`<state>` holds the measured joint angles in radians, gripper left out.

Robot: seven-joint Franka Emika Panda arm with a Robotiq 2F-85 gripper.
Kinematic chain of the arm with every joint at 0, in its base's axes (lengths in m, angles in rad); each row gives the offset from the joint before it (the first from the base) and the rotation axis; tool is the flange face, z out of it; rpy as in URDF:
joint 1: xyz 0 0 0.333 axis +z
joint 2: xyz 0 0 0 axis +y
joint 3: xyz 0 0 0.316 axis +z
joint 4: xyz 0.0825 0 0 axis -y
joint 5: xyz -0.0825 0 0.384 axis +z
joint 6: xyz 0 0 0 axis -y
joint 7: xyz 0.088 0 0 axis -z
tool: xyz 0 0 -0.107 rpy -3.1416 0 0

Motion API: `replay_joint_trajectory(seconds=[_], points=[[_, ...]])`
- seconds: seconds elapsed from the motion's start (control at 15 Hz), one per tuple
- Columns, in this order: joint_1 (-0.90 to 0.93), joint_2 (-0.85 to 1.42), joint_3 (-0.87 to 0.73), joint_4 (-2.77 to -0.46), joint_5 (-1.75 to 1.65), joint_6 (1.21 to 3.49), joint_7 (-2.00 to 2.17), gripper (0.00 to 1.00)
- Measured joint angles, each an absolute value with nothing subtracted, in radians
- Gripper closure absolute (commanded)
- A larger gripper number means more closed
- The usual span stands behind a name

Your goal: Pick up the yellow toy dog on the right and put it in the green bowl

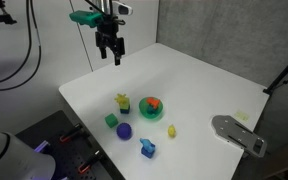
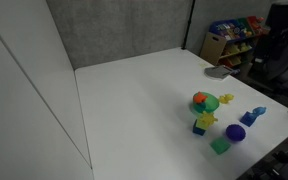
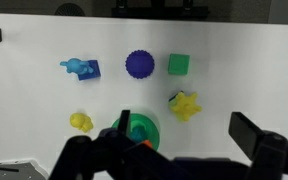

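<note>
The yellow toy dog (image 1: 171, 130) is a tiny pale-yellow figure lying on the white table, just beside the green bowl (image 1: 160, 111). It also shows in an exterior view (image 2: 226, 98) and in the wrist view (image 3: 80, 122). The green bowl (image 2: 195, 104) (image 3: 156, 130) holds an orange-and-green item. My gripper (image 1: 110, 50) hangs high above the far part of the table, well away from the toys. In the wrist view the gripper (image 3: 184, 125) is open and empty, with its fingers framing the bowl and a spiky toy.
A spiky yellow toy (image 1: 122, 102) (image 3: 184, 105), a green cube (image 1: 111, 120) (image 3: 178, 65), a purple ball (image 1: 124, 130) (image 3: 139, 64) and a blue toy (image 1: 147, 148) (image 3: 81, 68) cluster around the bowl. A grey flat object (image 1: 239, 133) lies near the table's edge.
</note>
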<state>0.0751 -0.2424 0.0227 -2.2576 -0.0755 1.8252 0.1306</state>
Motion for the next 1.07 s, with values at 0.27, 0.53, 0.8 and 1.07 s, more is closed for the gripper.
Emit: replay_joint_trajectory(seconds=[0.27, 0.53, 0.8, 1.07], points=[[0.075, -0.242, 0.023, -2.257, -0.075, 1.825, 0.131, 0.00], [0.075, -0.219, 0.035, -2.237, -0.075, 1.831, 0.131, 0.00], [0.075, -0.147, 0.045, -2.184, -0.075, 1.874, 0.140, 0.00], [0.054, -0.026, 0.038, -2.114, -0.072, 1.948, 0.160, 0.00]])
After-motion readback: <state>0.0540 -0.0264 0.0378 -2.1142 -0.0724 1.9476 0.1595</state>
